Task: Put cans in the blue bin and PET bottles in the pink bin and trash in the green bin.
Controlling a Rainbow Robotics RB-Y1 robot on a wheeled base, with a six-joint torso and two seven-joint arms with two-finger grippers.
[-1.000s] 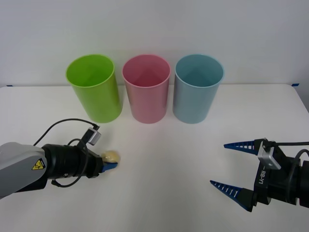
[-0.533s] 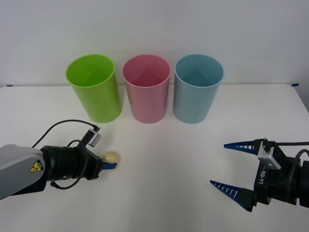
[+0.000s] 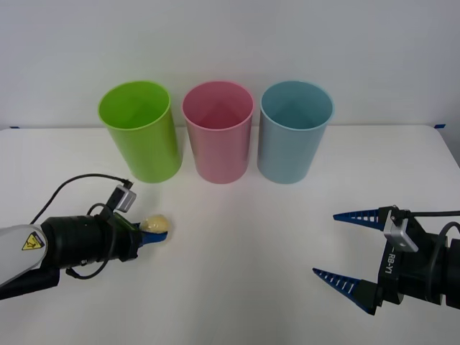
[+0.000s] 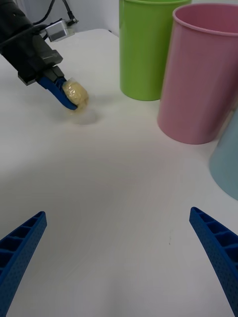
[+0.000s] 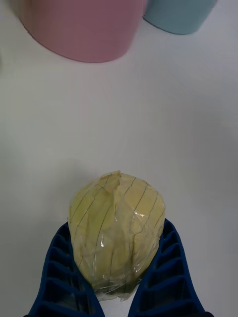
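The trash [image 3: 156,224] [image 4: 75,95] [image 5: 116,228], a small pale-yellow crumpled ball, is pinched between the blue fingers of my left gripper [image 3: 152,231] [image 4: 65,99] [image 5: 116,297], lifted just above the table at front left. At the back stand the green bin [image 3: 140,131] [image 4: 148,47], the pink bin [image 3: 218,131] [image 4: 203,74] [image 5: 82,27] and the blue bin [image 3: 293,131] [image 5: 181,15], left to right. My right gripper [image 3: 336,246] [image 4: 119,257] waits open at the front right, with nothing between its fingers.
The white table [image 3: 244,237] has free room in its middle and along the front. All three bins are upright in a close row near the back edge, by the white wall. A black cable loops above my left arm.
My left gripper has risen and drawn back to the left with the trash in it. The right arm has not moved.
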